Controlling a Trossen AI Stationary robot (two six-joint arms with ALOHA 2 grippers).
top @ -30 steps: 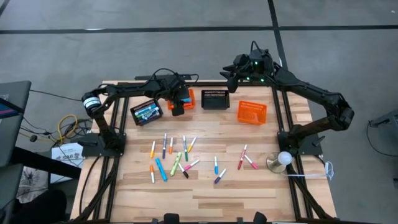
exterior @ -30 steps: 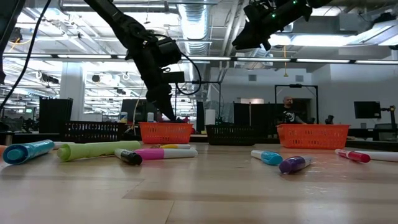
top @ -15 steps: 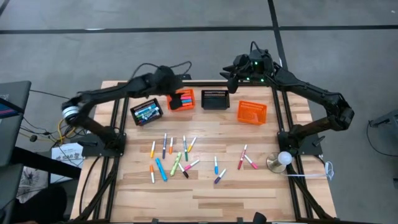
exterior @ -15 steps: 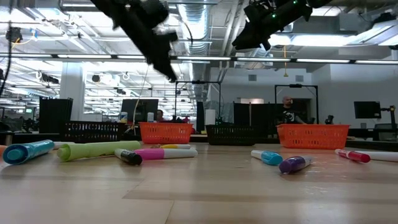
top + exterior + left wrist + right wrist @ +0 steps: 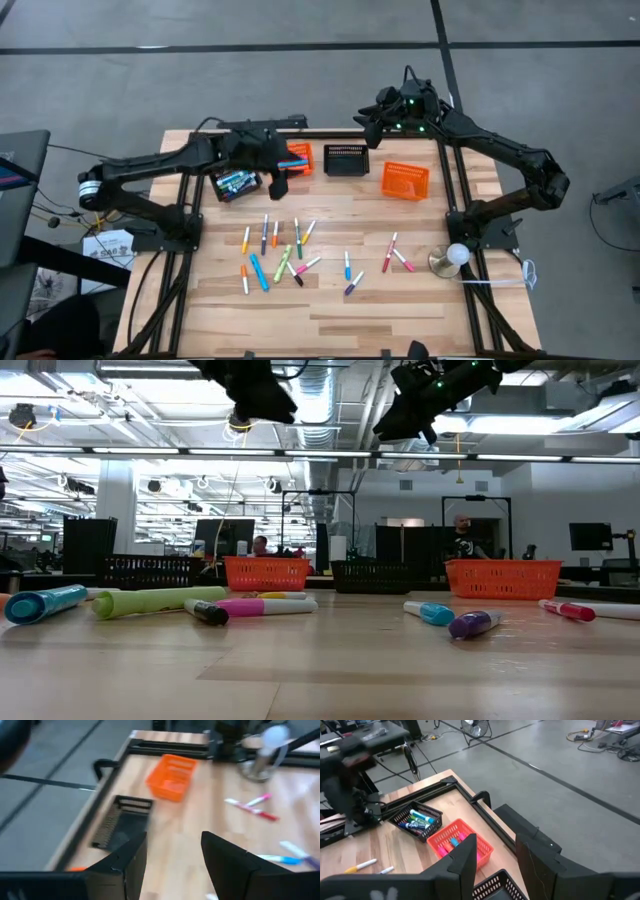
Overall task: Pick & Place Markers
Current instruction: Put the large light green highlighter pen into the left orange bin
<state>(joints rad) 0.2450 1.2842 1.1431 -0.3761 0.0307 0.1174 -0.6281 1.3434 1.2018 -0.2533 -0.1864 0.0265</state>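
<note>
– How many baskets?
– Four, in a row across the upper middle of the high view: a black basket [image 5: 235, 182] with blue and green markers inside, an orange basket [image 5: 297, 158] with pink and blue ones, an empty-looking black basket [image 5: 345, 159] and a second orange basket [image 5: 405, 179].
– And the loose markers [image 5: 258, 272]?
– About fourteen, scattered on the table [image 5: 420, 310] at centre and lower centre.
– The two grippers?
– The left gripper [image 5: 279, 183] hangs between the first two baskets, fingers apart, holding nothing. The right gripper [image 5: 368, 115] waits at upper centre, fingers apart too, empty.
</note>
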